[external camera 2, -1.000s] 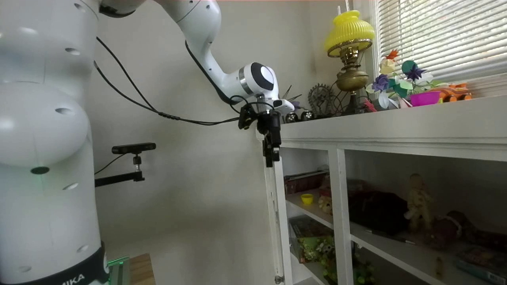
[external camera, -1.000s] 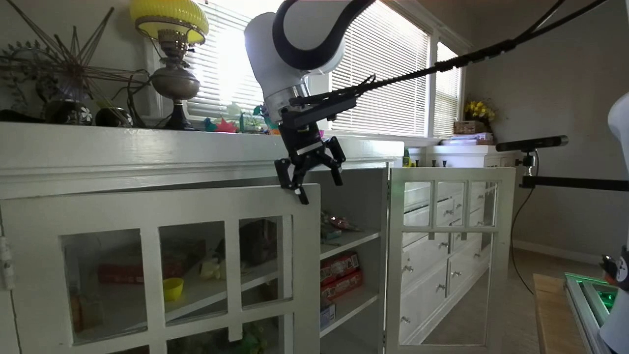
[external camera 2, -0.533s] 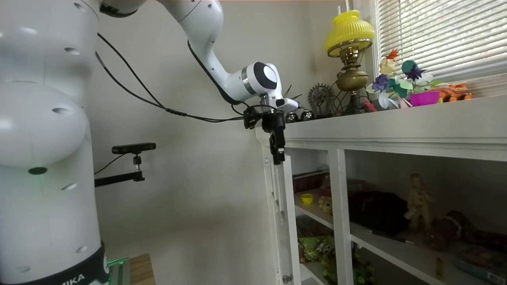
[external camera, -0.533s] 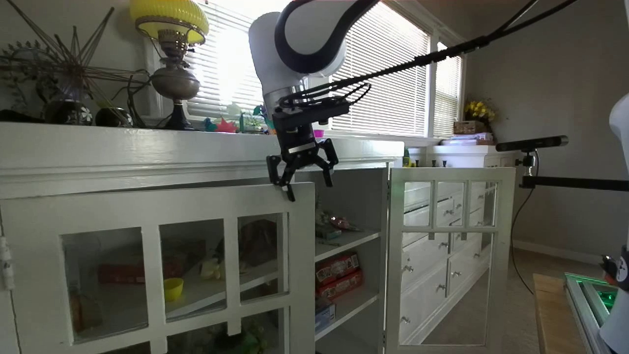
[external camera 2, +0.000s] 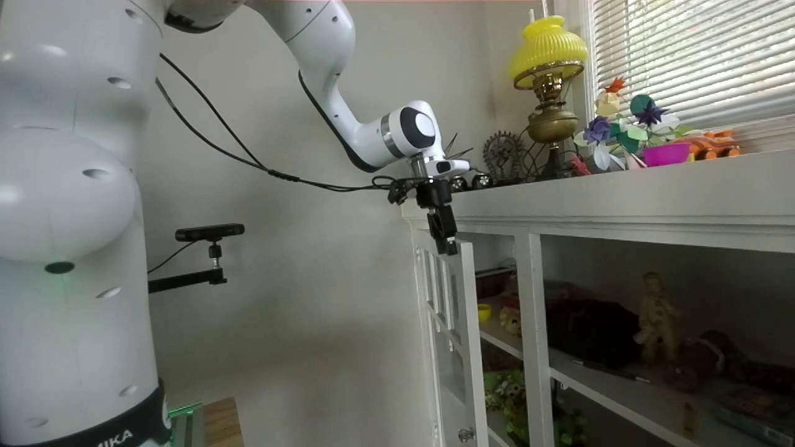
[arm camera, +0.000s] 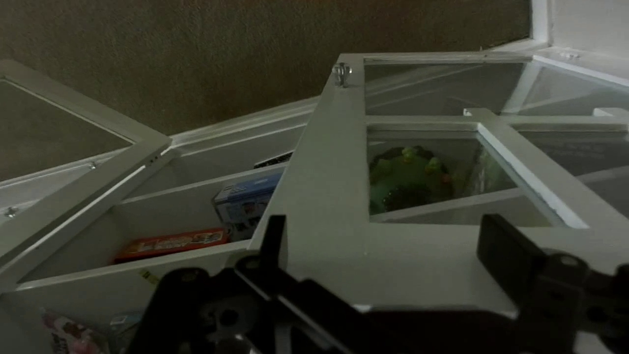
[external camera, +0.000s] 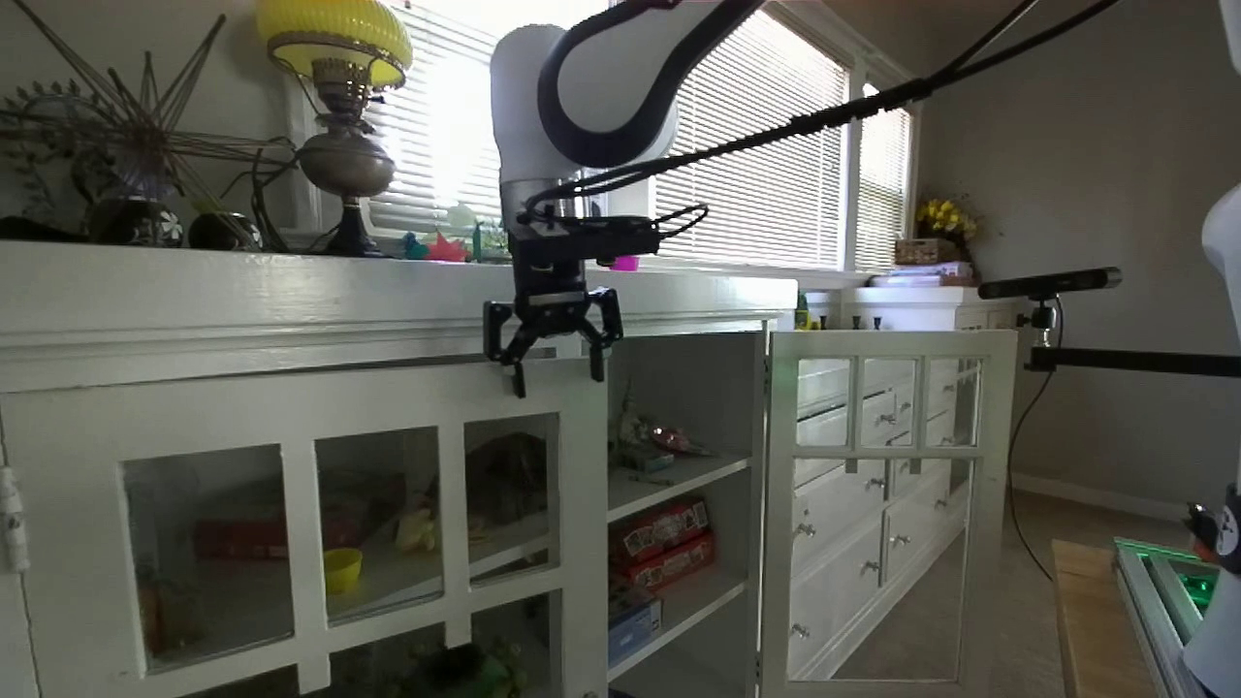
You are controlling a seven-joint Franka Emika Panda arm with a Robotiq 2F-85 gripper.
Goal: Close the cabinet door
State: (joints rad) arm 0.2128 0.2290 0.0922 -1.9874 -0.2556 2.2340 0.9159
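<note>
Cabinet door (external camera: 302, 543) and end effector (external camera: 559, 376) have shifted together since half a second ago: the door has swung closer to the white cabinet (external camera 2: 533, 323), and its free edge sits further left in an exterior view. It remains partly open, filling the left of the scene, wide, white-framed and glass-paned. The end effector points down at the door's top right corner, its fingers (arm camera: 508, 255) spread wide and holding nothing; whether they touch the wood, I cannot tell. Right of the door, shelves (external camera: 698, 477) carry red boxes (external camera: 674, 562) behind the gap. Further right, a narrower white door (external camera: 882, 452) stands open. Above, at left, a lamp (external camera: 346, 170) with a yellow shade stands on the cabinet's top surface (external camera: 194, 286).
</note>
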